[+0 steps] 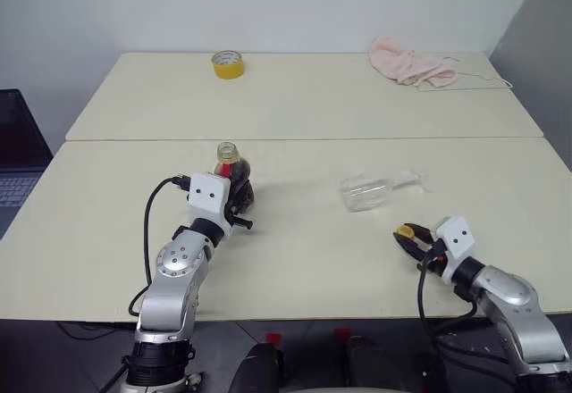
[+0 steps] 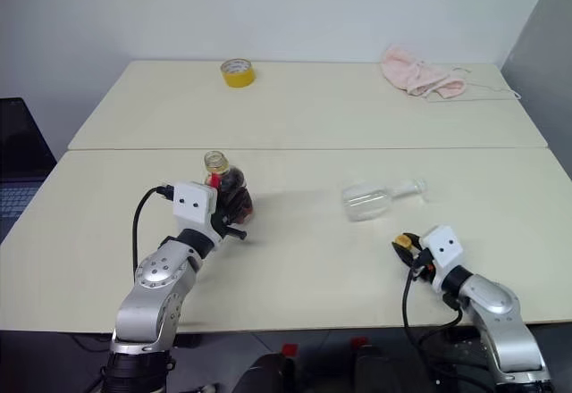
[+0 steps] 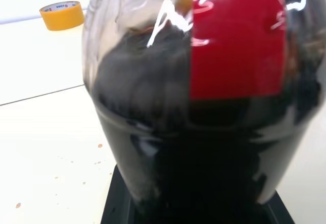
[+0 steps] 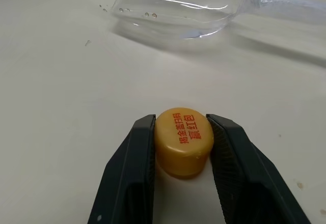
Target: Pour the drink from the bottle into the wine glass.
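Note:
The bottle (image 1: 230, 171) stands upright left of the table's middle, its neck uncapped. It holds the dark drink (image 3: 204, 173) and carries a red label. My left gripper (image 1: 238, 198) is shut on the bottle's lower body from the near side. The wine glass (image 1: 368, 191) lies on its side to the right, empty, its stem pointing right. Near the front right edge, my right gripper (image 4: 181, 124) is shut on a yellow cap (image 4: 183, 142), just above the table and in front of the glass's bowl (image 4: 178, 10).
A yellow tape roll (image 1: 227, 63) sits at the far side of the table (image 1: 295, 268), and a pink cloth (image 1: 413, 64) at the far right. A laptop (image 1: 13, 156) stands off the left edge. A seam runs across between the two tabletops.

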